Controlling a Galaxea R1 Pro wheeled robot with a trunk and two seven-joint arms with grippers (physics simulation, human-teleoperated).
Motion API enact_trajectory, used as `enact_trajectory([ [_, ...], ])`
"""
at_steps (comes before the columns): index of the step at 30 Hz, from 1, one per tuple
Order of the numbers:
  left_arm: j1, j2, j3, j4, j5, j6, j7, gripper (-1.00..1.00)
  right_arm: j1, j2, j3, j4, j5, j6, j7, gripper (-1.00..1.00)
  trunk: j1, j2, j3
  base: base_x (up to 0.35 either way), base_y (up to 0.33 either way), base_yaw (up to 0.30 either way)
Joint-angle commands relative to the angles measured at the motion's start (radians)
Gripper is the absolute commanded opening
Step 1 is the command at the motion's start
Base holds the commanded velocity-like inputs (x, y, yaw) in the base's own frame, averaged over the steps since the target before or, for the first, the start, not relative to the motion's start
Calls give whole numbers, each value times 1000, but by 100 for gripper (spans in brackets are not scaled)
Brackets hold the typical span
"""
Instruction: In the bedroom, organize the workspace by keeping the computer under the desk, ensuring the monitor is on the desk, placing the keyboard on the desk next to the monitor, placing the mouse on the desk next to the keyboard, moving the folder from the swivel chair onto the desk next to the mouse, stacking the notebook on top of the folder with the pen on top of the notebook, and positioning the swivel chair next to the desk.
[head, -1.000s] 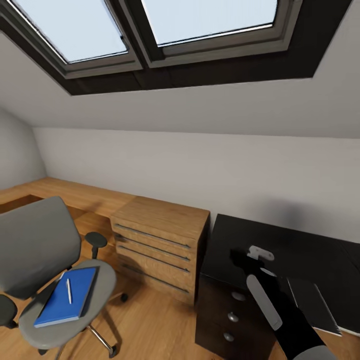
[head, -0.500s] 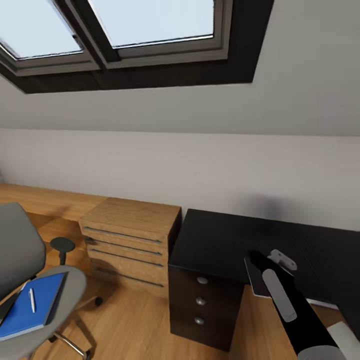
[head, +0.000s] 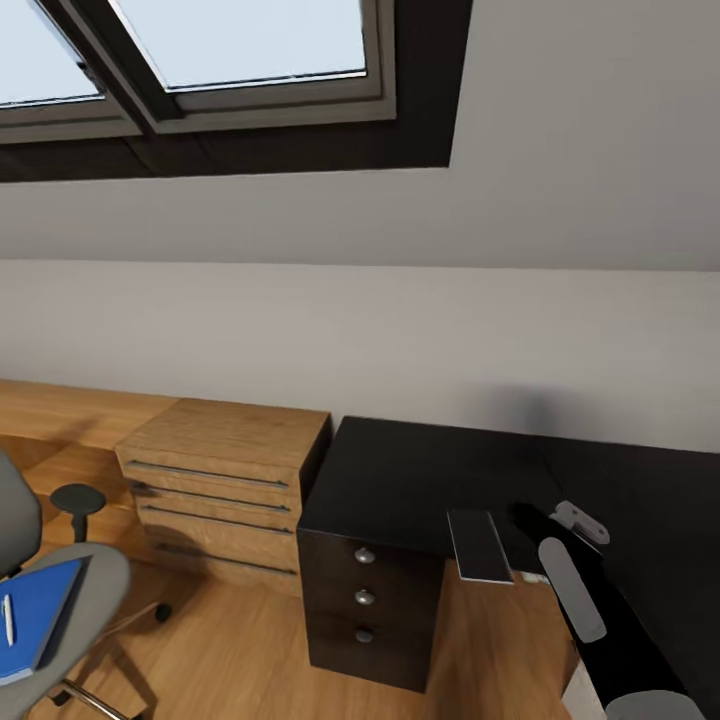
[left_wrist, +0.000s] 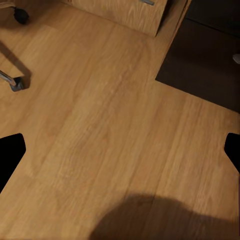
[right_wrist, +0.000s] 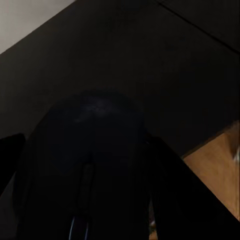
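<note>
Head cam: I'm facing the sloped bedroom wall with the dark-framed skylight (head: 210, 60) overhead. Desk (head: 450, 470) with the glossy black top runs along the wall on the right side of the view, black drawer unit (head: 365, 610) with three round knobs under its near end. Light wooden drawer chest (head: 225, 480) sits just beside that unit, to its left. Swivel chair (head: 70, 600) is at the lower left edge, cut off by the frame, well apart from the desk; the blue folder (head: 35, 615) lies flat on its grey seat with the pen (head: 9, 620) resting on top of it. A small thin dark rectangle with a pale edge, which I read as the notebook (head: 482, 545), lies on the desk with its near end sticking out past the front edge of the top. Right arm reaches in from the lower right, out over the desk. On the right wrist cam I see the right gripper (right_wrist: 87, 165) clamped around the mouse (right_wrist: 87, 150), a rounded black body sitting between the two fingers, black desktop behind it. On the left wrist cam the left gripper (left_wrist: 120, 150) is spread wide, a fingertip at each side of the picture, nothing between them, pointing at the wood plank floor (left_wrist: 110, 130); a chrome chair leg with caster (left_wrist: 12, 82) is in the corner.
</note>
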Motion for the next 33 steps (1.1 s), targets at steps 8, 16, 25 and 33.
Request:
enact_trajectory([
  [8,0,1,-6,-2,10,-2,9,100,-1,-180,4,2,1,29,91,-100,0,-1,-1,0,0,-297],
  [16,0,11,-7,-2,0,-4,7,100,-1,-314,5,129,143,65,410,-100,0,-1,-1,0,0,-300],
  [25,0,14,-4,10,-75,-6,7,100,-2,-330,-6,333,498,34,792,-100,0,-1,-1,0,0,-300],
  [33,0,12,-5,13,-83,-5,7,100,-2,-334,-14,398,629,-21,829,-100,0,-1,-1,0,0,-134],
])
